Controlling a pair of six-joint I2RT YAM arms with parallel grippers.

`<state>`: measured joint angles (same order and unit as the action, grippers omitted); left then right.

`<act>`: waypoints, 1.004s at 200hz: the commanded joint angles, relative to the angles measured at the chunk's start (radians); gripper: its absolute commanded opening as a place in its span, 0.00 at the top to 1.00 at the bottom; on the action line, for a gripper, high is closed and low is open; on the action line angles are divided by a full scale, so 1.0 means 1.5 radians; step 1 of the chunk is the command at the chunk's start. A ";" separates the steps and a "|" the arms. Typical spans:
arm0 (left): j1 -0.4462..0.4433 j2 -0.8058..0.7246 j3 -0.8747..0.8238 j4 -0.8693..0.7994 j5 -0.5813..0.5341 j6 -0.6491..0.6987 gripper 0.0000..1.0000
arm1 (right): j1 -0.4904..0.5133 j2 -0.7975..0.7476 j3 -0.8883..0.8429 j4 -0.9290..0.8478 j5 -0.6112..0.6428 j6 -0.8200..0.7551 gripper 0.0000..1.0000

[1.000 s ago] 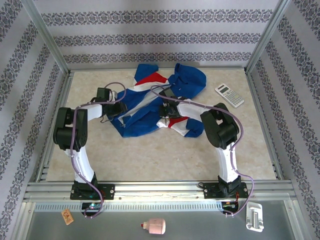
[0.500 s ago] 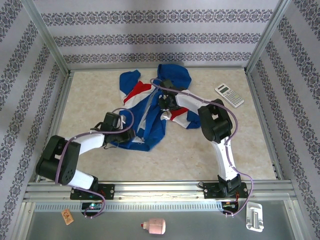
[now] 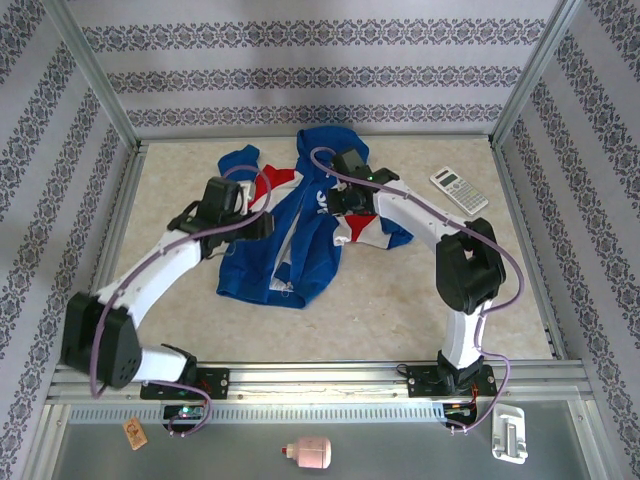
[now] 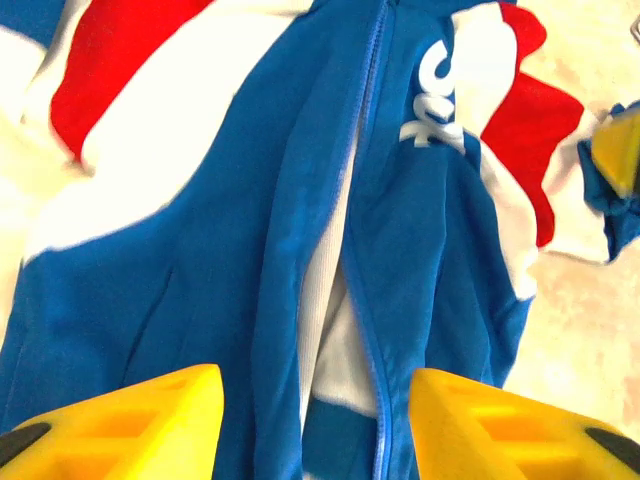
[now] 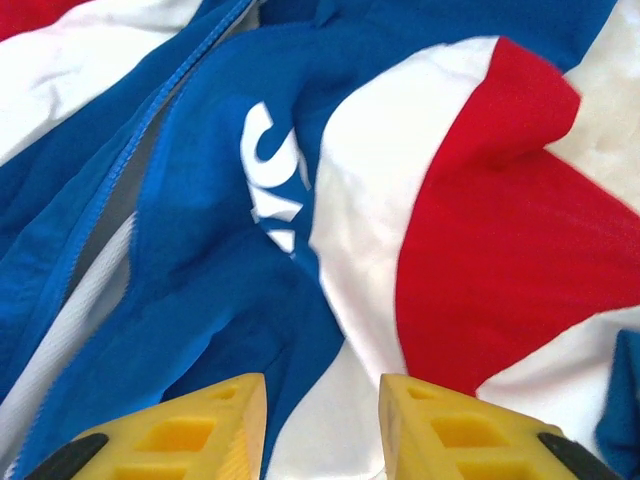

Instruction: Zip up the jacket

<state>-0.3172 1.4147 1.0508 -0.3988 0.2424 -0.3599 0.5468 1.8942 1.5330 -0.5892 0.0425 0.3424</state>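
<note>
Your left claw [image 4: 312, 405] has climbed the jacket [image 3: 300, 250]; a calculator [image 3: 459, 190] lies right of your right claw [image 5: 322, 410]; both claws stand apart, empty.

Twin setup here: left arm [image 3: 150, 268] and right arm [image 3: 415, 208] both have glossy white links with chunky black joints, a thin purple cable [image 3: 503, 380] trailing along each, and black bases [image 3: 185, 382] at the bottom. Fingers [image 4: 130, 425] are bright yellow plastic with recessed pockets and dark outer bases.
</note>
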 commanded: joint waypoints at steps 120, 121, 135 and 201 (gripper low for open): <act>0.082 0.380 0.091 0.063 0.110 -0.027 0.61 | 0.042 0.165 -0.035 0.039 -0.071 0.067 0.74; 0.082 0.378 0.089 0.064 0.110 -0.027 0.61 | 0.041 0.166 -0.034 0.038 -0.070 0.066 0.74; 0.091 0.364 0.051 0.080 0.108 -0.035 0.61 | 0.031 0.171 -0.027 0.031 -0.063 0.058 0.75; 0.113 0.303 -0.073 0.109 0.090 -0.058 0.65 | -0.020 0.195 0.041 -0.013 -0.035 0.002 0.76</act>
<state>-0.1749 1.8610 1.0286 -0.1184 0.4629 -0.4168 0.5434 2.1365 1.5436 -0.5476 -0.0849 0.4034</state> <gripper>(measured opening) 0.364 0.238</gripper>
